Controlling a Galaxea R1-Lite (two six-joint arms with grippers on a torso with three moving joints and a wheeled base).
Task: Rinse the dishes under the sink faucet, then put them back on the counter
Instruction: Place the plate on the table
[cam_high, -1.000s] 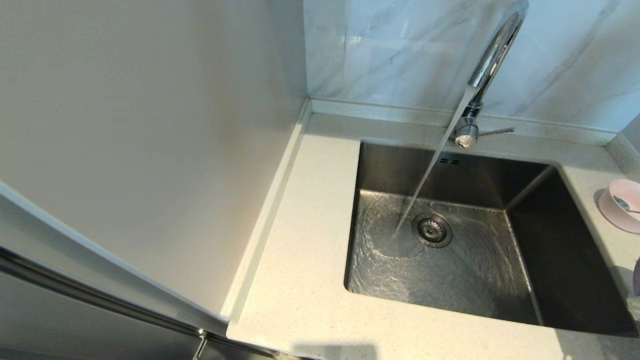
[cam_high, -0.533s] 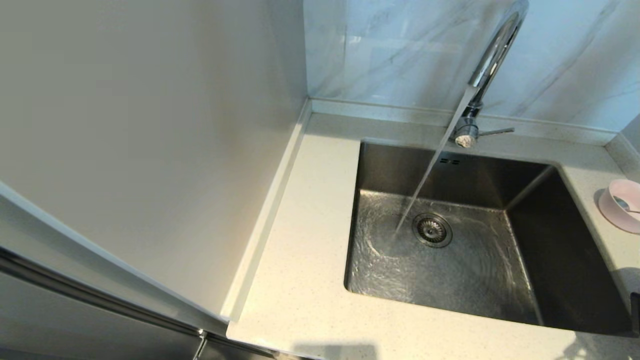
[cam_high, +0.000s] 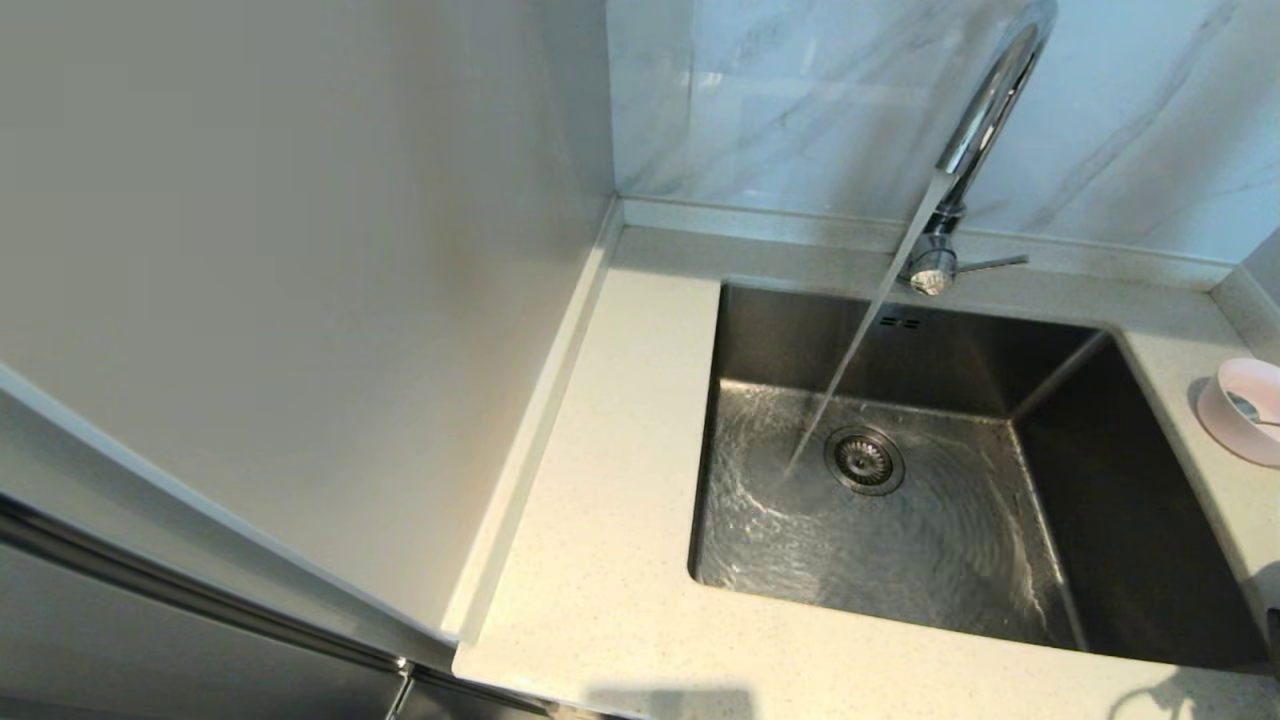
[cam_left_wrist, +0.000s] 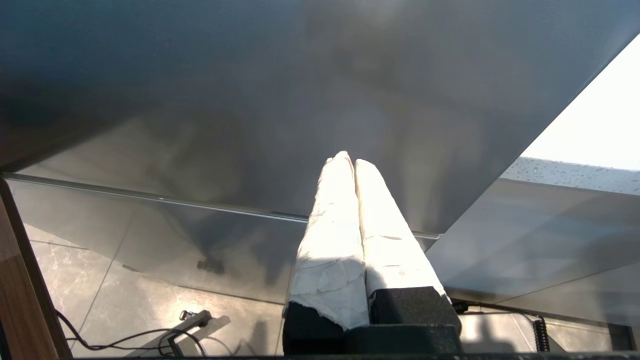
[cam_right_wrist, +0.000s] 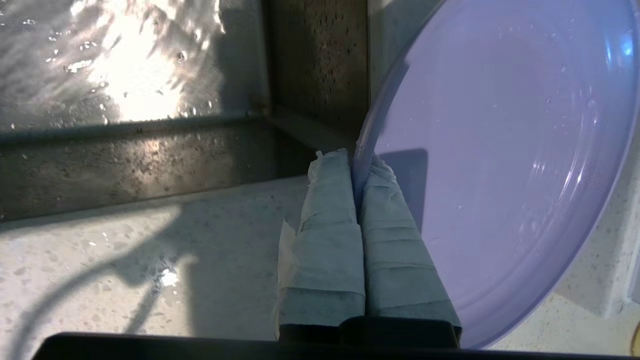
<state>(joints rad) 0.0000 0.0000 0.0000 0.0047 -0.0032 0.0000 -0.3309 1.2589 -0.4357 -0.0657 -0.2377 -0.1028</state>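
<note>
Lilac plate, smooth, round, water-beaded

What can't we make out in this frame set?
- Plate: out of the head view, past its right edge; right wrist view crops its rim.
- Right gripper: whether the plate touches the counter, unclear.
- Bowl: cut by the head view's edge.
- Left gripper: outside the head view.

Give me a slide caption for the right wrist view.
Right gripper pinching the rim of the wet lilac plate over the counter beside the sink.
</note>
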